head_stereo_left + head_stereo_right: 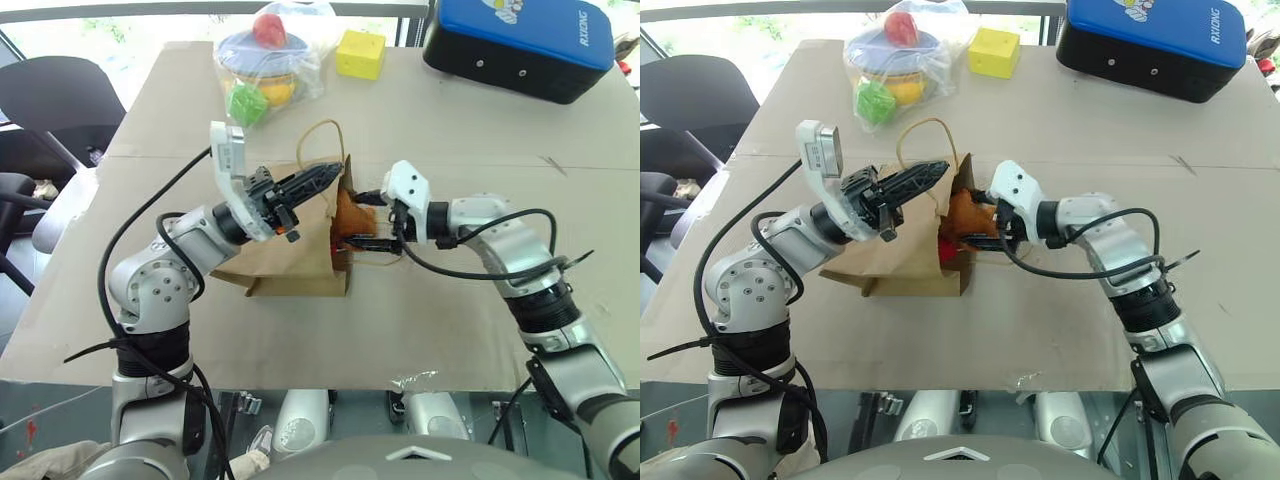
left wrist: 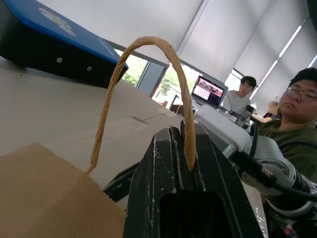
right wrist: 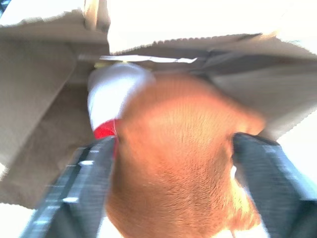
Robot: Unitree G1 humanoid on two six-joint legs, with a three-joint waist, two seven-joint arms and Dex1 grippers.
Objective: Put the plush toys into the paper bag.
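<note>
Left arm's fingers (image 2: 190, 168) clamped together, right arm's fingers (image 3: 84, 193) spread wide, pointing leftward.

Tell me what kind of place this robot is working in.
Probably an office or lab. People sit at a laptop by big windows with roller blinds; a black office chair stands beside the paper-covered table, where the robot fills a paper bag.

paper bag (image 1: 290, 255) lying on table (image 1: 420, 330) | plush toys (image 1: 352, 215) in its mouth
</note>
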